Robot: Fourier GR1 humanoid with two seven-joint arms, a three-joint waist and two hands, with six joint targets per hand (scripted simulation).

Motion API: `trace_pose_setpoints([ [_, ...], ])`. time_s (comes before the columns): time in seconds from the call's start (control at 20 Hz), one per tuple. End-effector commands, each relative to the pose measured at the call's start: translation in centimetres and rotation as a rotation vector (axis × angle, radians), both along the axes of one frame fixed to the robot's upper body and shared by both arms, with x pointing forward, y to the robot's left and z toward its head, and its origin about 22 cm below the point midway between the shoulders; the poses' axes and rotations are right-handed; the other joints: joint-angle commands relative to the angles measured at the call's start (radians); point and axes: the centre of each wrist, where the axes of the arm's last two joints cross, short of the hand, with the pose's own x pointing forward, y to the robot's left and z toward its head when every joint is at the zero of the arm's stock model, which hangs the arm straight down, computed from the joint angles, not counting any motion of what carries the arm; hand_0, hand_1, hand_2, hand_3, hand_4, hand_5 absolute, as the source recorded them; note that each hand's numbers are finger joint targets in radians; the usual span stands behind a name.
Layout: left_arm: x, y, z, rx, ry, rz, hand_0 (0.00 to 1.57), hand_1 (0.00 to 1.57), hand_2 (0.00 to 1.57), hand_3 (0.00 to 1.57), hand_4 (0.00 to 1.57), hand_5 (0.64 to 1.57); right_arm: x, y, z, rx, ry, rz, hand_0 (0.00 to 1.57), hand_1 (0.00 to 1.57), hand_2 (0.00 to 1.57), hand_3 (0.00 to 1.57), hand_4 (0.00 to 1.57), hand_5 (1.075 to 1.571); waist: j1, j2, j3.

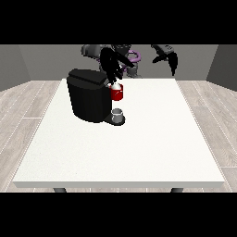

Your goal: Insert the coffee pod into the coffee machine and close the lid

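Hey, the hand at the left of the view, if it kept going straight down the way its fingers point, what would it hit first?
Most likely the red pod holder on the coffee machine: the hand at the view's left hangs right above it, fingers pointing down. Depth is hard to judge from this one view, so it might sit slightly behind it.

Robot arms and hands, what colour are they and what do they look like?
Both hands are black, the hand at the view's left and the hand at the view's right, with thin dark fingers. The arms look dark grey, and a purple curved part shows near the body.
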Motion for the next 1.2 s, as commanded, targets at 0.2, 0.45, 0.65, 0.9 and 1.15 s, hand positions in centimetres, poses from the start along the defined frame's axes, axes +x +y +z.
trace_pose_setpoints([
  [0.2, 0.9, -1.7, 1.9, -0.004, -0.063, -0.083, 0.0, 0.0, 0.0, 0.0, 0.37, 1.571, -1.7, 5.1, 6.7, -0.042, -0.297, 0.221, 0.0, 0.0, 0.0, 0.0, 0.0, 1.571, 0.179, 0.088, -0.0396],
  [0.45, 0.6, -1.8, 3.4, -0.01, -0.125, -0.097, 0.0, 0.0, 0.0, 0.0, 0.36, 1.571, -0.6, 5.9, 6.0, -0.011, -0.393, 0.268, 0.0, 0.0, 0.0, 0.0, 0.0, 1.571, 0.185, 0.146, -0.0403],
  [0.65, 0.6, 0.6, 3.3, -0.016, -0.093, -0.068, 0.0, 0.0, 0.0, 0.0, 0.22, 1.571, 0.4, 7.2, 4.3, 0.007, -0.371, 0.296, 0.0, 0.0, 0.0, 0.0, 0.05, 1.571, 0.173, 0.129, -0.0406],
  [0.9, 0.4, 0.3, 2.5, -0.006, -0.098, -0.059, 0.0, 0.0, 0.0, 0.0, 0.3, 1.571, 1.0, 7.7, 6.4, 0.01, -0.409, 0.366, 0.0, 0.0, 0.0, 0.0, 0.0, 1.571, 0.13, 0.155, -0.0406],
  [1.15, 0.5, 1.6, 2.0, -0.04, -0.063, -0.036, 0.0, 0.0, 0.0, 0.0, 0.35, 1.571, 0.7, 12.7, 2.7, 0.045, -0.422, 0.473, 0.0, 0.0, 0.0, 0.0, 0.0, 1.571, 0.079, 0.09, -0.0406],
])
